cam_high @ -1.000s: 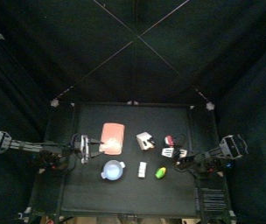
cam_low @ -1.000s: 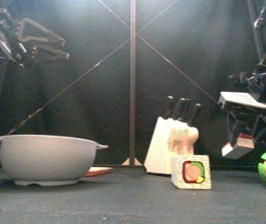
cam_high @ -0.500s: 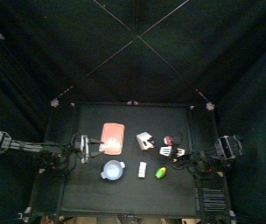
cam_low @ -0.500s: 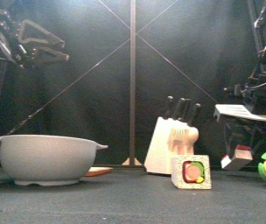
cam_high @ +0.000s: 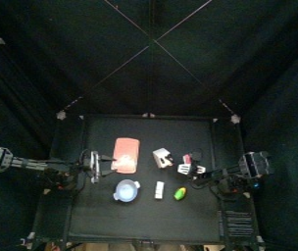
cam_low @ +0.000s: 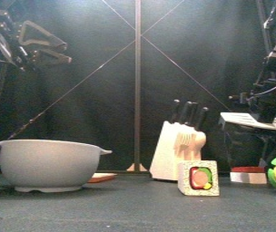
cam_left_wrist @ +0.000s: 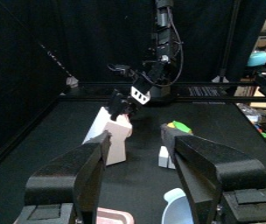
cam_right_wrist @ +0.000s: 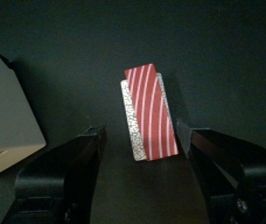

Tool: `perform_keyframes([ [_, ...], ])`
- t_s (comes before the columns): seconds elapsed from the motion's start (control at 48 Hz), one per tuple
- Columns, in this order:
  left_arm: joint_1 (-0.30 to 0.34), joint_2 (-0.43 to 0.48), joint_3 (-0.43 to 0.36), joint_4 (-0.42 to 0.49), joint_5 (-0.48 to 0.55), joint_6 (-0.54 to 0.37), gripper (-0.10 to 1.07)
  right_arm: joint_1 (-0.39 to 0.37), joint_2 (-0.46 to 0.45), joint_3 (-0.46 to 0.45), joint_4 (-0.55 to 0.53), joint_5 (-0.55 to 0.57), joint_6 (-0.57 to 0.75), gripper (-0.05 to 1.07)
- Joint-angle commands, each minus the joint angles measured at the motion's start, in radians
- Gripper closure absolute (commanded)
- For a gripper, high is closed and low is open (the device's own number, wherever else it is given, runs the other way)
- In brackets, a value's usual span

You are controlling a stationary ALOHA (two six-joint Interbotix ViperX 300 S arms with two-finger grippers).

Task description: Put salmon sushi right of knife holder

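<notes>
Your right gripper (cam_right_wrist: pixel 142 162) is spread wide above the sushi (cam_right_wrist: pixel 147 112), which lies on the table just right of the knife holder (cam_high: pixel 163 156). Your left gripper (cam_left_wrist: pixel 142 171) rests at the left, jaws also wide.

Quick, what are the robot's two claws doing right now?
Left gripper: jaws open, holding nothing.
Right gripper: jaws open on either side of the salmon sushi, not gripping it.

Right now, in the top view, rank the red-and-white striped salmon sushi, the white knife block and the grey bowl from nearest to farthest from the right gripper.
From the right gripper:
1. Striped salmon sushi, right by the jaws.
2. White knife block, just past the sushi, towards the table's middle.
3. Grey bowl, on the left half, nearer the front edge.
</notes>
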Motion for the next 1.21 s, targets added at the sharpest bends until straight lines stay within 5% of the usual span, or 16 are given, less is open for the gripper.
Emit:
perform_keyframes([
  [0.0, 0.003, 0.002, -0.012, 0.002, -0.009, 0.002, 0.11, -0.002, -0.020, -0.020, -0.002, 0.000, -0.009, 0.08],
  [1.188, 0.002, 0.000, -0.009, 0.002, -0.009, 0.003, 0.11, 0.015, -0.114, -0.023, 0.006, 0.080, -0.032, 0.08],
])
